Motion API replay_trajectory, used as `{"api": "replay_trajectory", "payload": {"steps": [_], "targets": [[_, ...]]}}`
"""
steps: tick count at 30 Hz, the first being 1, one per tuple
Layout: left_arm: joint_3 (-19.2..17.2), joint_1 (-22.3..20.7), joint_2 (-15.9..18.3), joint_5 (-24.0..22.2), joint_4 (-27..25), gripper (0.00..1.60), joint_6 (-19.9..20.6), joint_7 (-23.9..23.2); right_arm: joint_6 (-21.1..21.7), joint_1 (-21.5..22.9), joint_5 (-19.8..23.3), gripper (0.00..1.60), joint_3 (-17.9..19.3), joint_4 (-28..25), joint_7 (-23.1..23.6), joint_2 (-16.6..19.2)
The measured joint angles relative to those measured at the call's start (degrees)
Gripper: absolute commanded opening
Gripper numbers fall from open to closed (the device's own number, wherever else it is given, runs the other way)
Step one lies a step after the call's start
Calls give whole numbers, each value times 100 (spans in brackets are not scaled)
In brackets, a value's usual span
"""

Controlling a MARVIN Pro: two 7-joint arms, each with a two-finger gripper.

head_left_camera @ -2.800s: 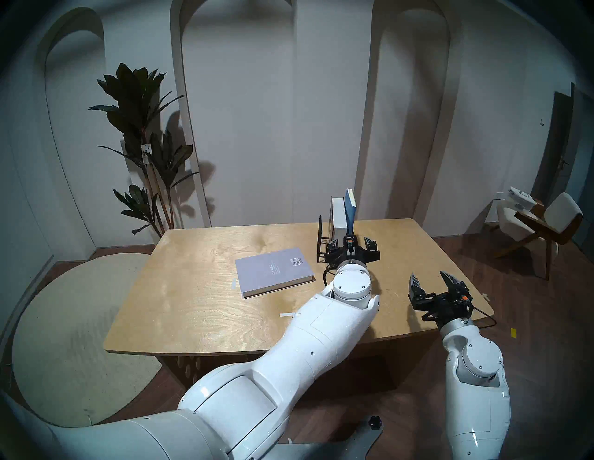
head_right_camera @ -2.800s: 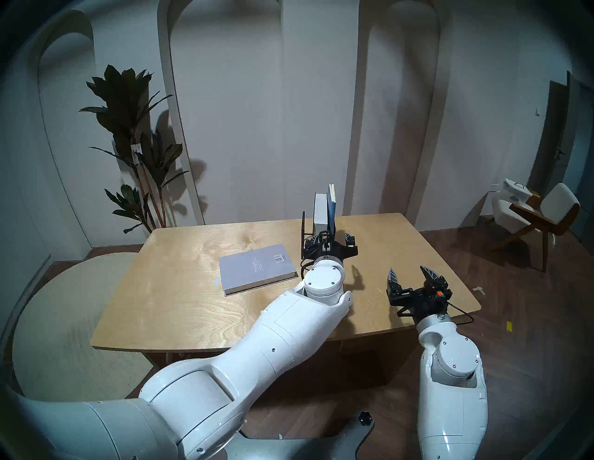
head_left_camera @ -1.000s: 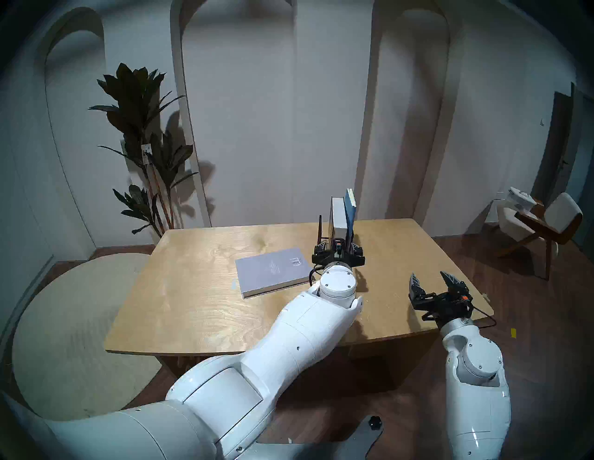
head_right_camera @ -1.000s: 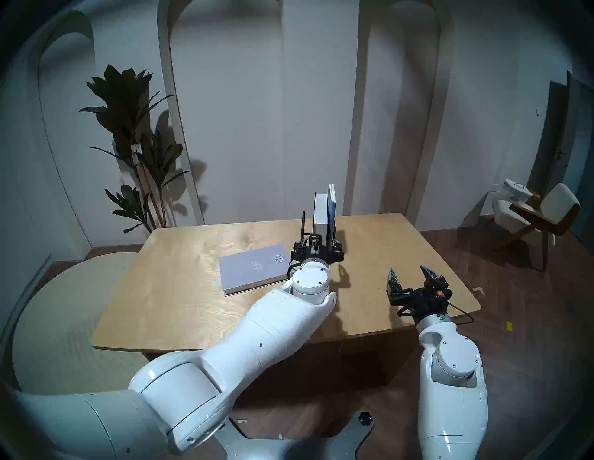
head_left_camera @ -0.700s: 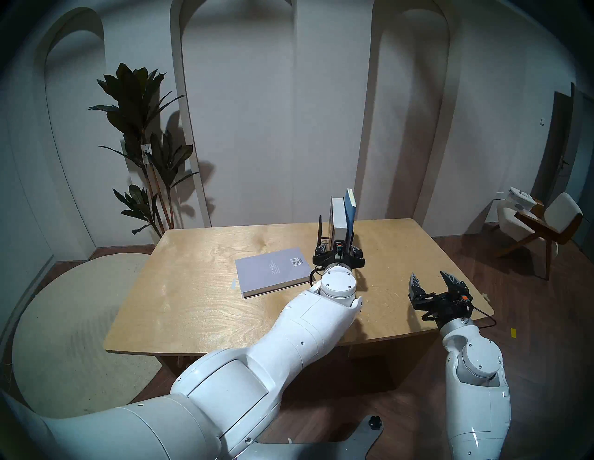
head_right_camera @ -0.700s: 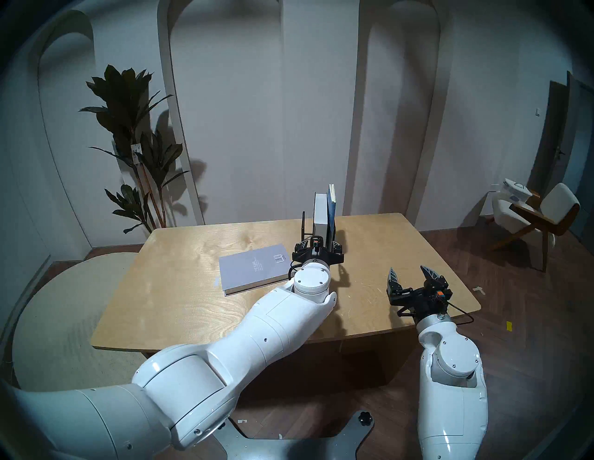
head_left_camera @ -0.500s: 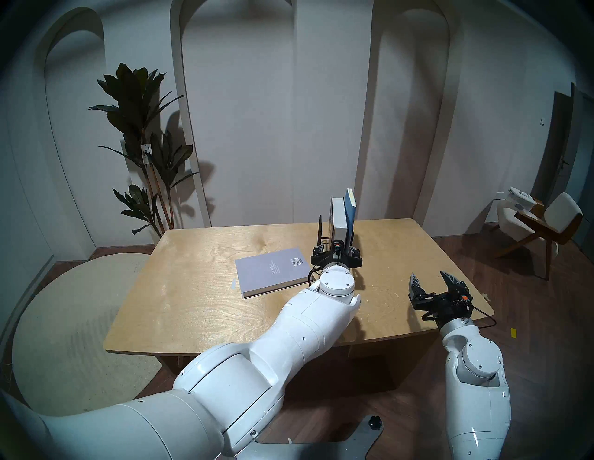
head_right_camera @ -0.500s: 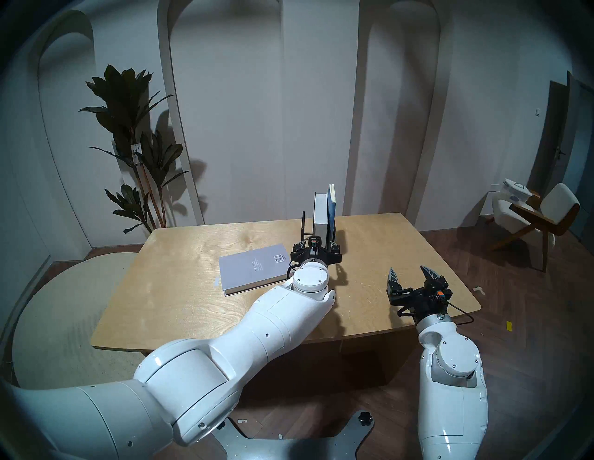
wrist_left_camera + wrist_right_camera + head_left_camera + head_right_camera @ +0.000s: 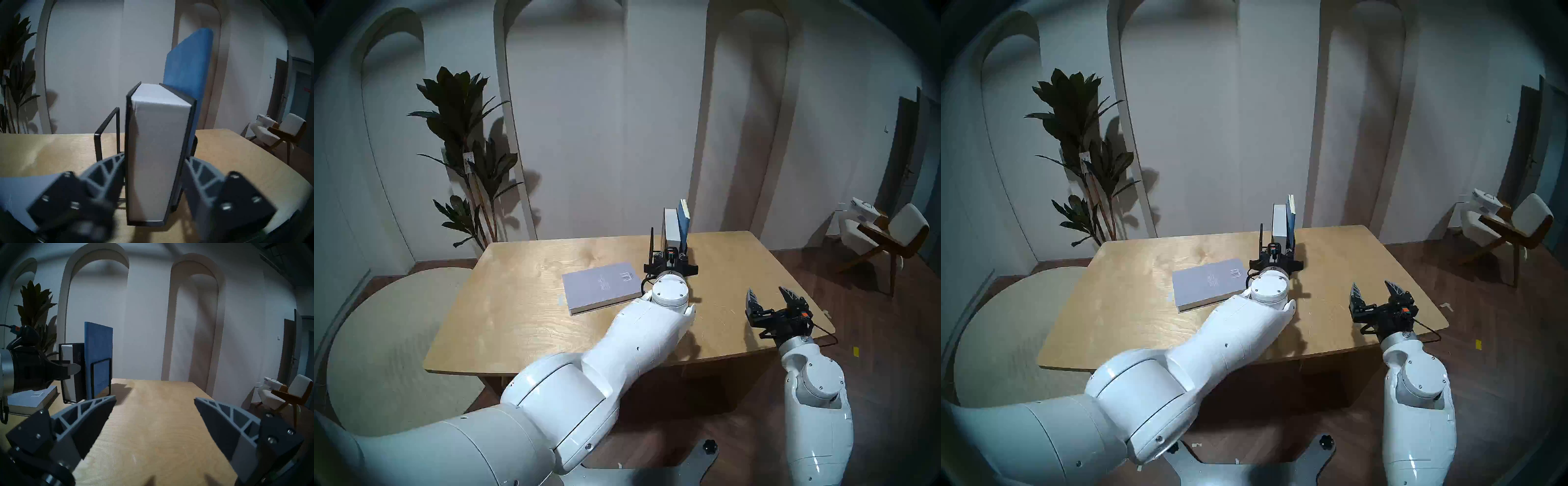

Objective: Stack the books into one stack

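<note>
I see my left gripper spread wide around the thick black book, one finger on each side, not yet clamped. That book stands upright in the black wire rack, and the blue notebook leans just to the right of it in the same rack. A rack divider stands close by my left finger. The grey-lavender book lies flat on the wooden table just left of the rack. My right gripper hangs released and empty, well right of the rack.
</note>
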Motion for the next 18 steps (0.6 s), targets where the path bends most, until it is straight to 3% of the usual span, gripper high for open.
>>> {"api": "replay_trajectory", "payload": {"steps": [10,18], "targets": [[39,26,23,41,-67,0,-105,-139,0,-4,7,160,-7,-2,-12,8],[157,213,157,121,-538,0,-106,-80,0,-9,12,160,-13,-2,-23,14]]}}
